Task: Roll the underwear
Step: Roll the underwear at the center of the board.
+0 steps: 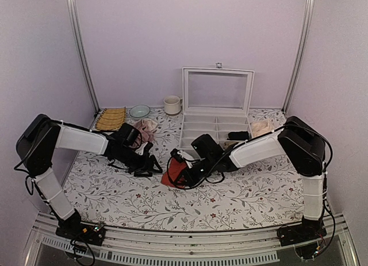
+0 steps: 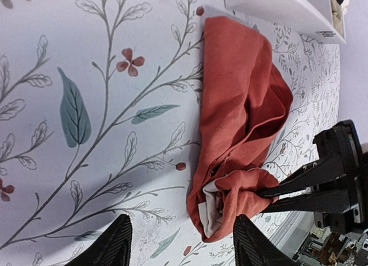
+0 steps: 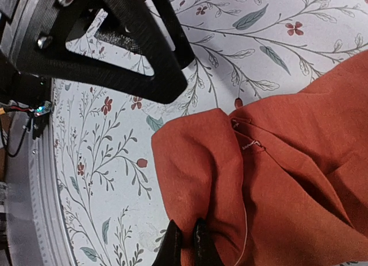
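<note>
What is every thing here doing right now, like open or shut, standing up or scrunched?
right hand: shut, pinching the underwear
left hand: open, holding nothing
underwear: bunched up on the table
box: lid open, standing upright
mug: upright
pink cloth: crumpled
beige cloth: bunched beside the box

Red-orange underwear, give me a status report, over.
Left gripper open, off the cloth. Right gripper shut on red-orange fabric underwear, bunched end pinched. White compartment box close by, nothing between.
</note>
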You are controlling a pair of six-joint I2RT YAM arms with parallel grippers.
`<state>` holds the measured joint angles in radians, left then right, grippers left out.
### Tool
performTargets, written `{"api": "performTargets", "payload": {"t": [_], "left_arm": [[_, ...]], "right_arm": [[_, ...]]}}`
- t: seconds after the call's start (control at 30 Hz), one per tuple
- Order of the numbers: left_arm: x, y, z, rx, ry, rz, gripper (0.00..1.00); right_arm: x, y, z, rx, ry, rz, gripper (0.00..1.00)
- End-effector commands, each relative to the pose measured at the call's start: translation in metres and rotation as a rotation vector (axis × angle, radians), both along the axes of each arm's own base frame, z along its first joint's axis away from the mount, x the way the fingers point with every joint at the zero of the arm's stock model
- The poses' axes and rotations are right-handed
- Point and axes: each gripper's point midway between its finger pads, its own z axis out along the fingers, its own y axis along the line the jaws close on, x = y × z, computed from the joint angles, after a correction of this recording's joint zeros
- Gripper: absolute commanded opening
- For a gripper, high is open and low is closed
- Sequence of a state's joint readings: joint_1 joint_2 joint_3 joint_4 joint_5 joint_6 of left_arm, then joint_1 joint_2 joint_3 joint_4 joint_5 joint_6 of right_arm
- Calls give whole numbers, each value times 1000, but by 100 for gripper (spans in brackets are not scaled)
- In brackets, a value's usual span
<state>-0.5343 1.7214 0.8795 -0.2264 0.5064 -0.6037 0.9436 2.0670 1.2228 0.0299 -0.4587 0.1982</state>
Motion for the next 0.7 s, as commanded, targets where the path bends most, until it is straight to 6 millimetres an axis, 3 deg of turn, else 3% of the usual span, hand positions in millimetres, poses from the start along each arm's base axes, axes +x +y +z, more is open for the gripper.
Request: {"api": "performTargets", "payload": {"t": [0.0, 0.33, 0.67], "left_arm": [[1, 5, 2, 3, -8, 26, 60], [1, 7, 3, -9, -23, 38, 60], [2, -2, 10, -69, -58, 7, 60]], "right_arm": [[-22, -24, -57, -57, 348, -43, 0], [-21, -38, -64, 17, 582, -139, 0], [-25, -54, -89, -40, 779, -255, 0]]}}
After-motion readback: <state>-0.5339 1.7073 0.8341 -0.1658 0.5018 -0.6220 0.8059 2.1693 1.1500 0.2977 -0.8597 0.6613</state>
